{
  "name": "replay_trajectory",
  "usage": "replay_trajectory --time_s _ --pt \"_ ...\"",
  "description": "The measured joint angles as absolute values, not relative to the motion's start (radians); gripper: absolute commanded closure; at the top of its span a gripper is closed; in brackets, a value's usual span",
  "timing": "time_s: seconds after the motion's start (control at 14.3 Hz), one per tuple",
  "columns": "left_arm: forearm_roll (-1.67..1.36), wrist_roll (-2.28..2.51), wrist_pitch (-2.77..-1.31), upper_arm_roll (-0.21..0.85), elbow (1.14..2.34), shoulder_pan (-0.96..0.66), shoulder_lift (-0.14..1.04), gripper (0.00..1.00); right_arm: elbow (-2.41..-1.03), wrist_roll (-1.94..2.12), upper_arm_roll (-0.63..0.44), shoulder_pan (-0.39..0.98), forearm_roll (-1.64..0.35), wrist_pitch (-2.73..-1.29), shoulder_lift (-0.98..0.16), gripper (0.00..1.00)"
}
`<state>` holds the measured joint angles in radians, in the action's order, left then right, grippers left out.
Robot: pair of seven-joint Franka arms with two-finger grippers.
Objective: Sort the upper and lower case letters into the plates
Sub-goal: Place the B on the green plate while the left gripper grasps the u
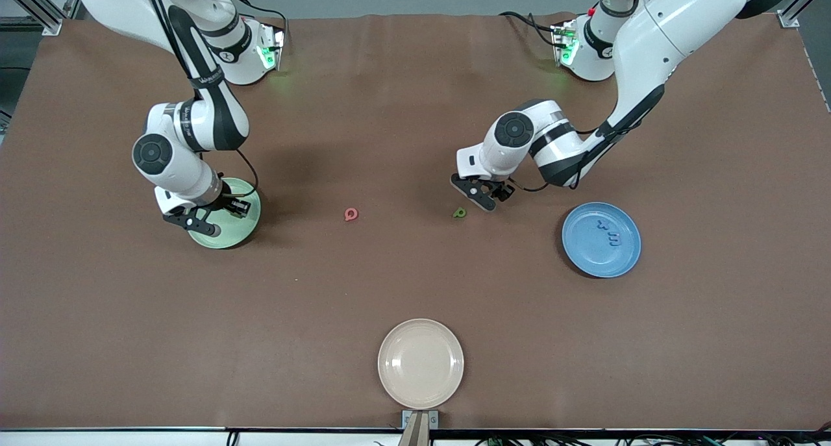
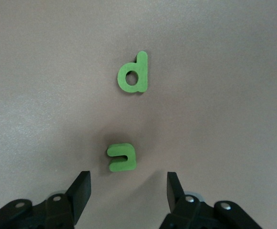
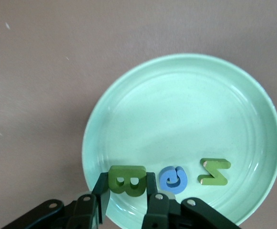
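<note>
The left hand [image 2: 128, 191] hangs low over the brown worktop [image 1: 363, 290], its fingers apart around nothing, and the small flat green foam letter [image 2: 122, 158] lies just ahead of the gap between them, its long side crosswise to the fingers; a green lowercase "d" [image 2: 134, 72] lies further on. The right hand [image 3: 127, 196], over the pale green round plate [image 3: 186, 109], grips a dark green "B" [image 3: 127, 180] by its sides, beside a blue letter [image 3: 173, 179] and a green "Z" [image 3: 214, 171] lying in the plate.

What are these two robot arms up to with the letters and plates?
They are sorting toy letters into plates. The right gripper holds a green B over the pale green plate, where a blue letter and a green Z already lie. The left gripper hangs open above two green letters on the table. The blue plate holds blue letters, and a red letter lies on the table.
</note>
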<state>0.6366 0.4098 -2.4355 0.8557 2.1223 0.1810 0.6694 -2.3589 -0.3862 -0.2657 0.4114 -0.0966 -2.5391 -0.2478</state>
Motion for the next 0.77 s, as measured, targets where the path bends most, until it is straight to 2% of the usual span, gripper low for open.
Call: replay_trajectory --time_s 0.28,0.35,0.42,0.49,0.56,0.63,0.77 --pt "0.637 0.457 -2.438 0.790 2.091 0.112 0.677 0.31 -2.378 -0.386 -0.263 0.410 -0.097 -2.562 -0.260 0.95" --pt "0.637 0.469 -2.438 0.776 2.083 0.092 0.679 0.35 -2.378 -0.386 -0.263 0.409 -0.097 -2.567 -0.267 0.89" --pt "0.637 0.477 -2.438 0.768 2.076 0.078 0.679 0.41 -2.378 -0.386 -0.263 0.408 -0.097 -2.572 -0.276 0.80" --pt "0.637 0.480 -2.438 0.765 2.073 0.070 0.680 0.45 -2.378 -0.386 -0.263 0.408 -0.097 -2.576 -0.283 0.46" --pt "0.637 0.483 -2.438 0.764 2.071 0.068 0.680 0.49 -2.378 -0.387 -0.263 0.408 -0.097 -2.579 -0.288 0.07" --pt "0.637 0.483 -2.438 0.764 2.071 0.068 0.680 0.50 -2.378 -0.387 -0.263 0.408 -0.097 -2.580 -0.290 0.00" --pt "0.637 0.484 -2.438 0.762 2.070 0.068 0.680 0.50 -2.376 -0.387 -0.263 0.408 -0.097 -2.580 -0.291 0.00"
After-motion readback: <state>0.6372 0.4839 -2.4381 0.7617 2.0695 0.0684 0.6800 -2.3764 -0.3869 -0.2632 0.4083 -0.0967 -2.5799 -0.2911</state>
